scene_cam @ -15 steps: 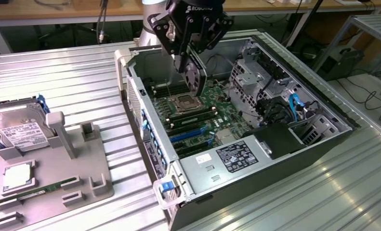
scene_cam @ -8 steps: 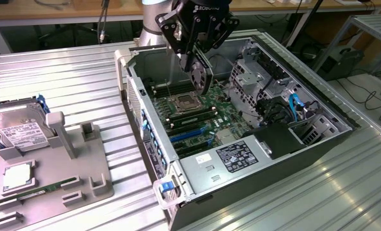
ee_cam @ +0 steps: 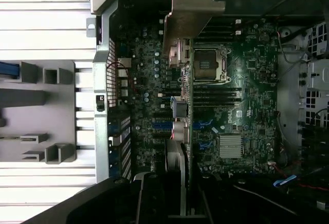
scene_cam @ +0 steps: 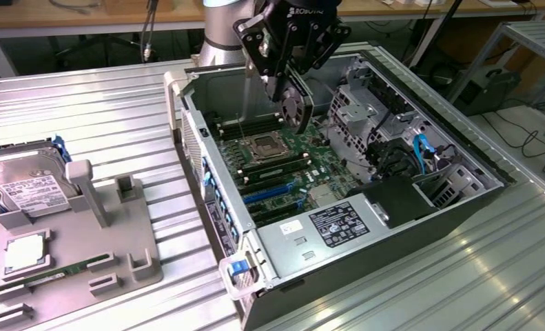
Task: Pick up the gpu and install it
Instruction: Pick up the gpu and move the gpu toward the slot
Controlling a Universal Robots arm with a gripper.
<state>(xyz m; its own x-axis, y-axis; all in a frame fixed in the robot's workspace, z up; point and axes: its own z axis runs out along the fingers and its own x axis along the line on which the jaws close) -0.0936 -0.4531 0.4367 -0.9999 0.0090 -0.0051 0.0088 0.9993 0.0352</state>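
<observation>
My gripper (scene_cam: 289, 81) is shut on the gpu (scene_cam: 296, 105), a dark card with a round black fan. It hangs upright and slightly tilted above the open computer case (scene_cam: 219, 207). In the wrist view the gpu (ee_cam: 183, 106) is edge-on, a thin slab with its silver end bracket (ee_cam: 191, 8) at the far end. It hangs over the green motherboard (ee_cam: 241, 106), next to the CPU socket (ee_cam: 208, 64) and above the blue expansion slots (ee_cam: 160, 126). The card is clear of the board. The blue slots (scene_cam: 270, 193) lie below and in front of the card.
A grey fixture (scene_cam: 79, 255) on the exterior view's left holds a hard drive (scene_cam: 24, 186), a CPU (scene_cam: 24, 252) and a RAM stick (scene_cam: 56, 272). Inside the case are a power supply (scene_cam: 338, 224), drive cages (scene_cam: 360, 110) and blue cables (scene_cam: 422, 155).
</observation>
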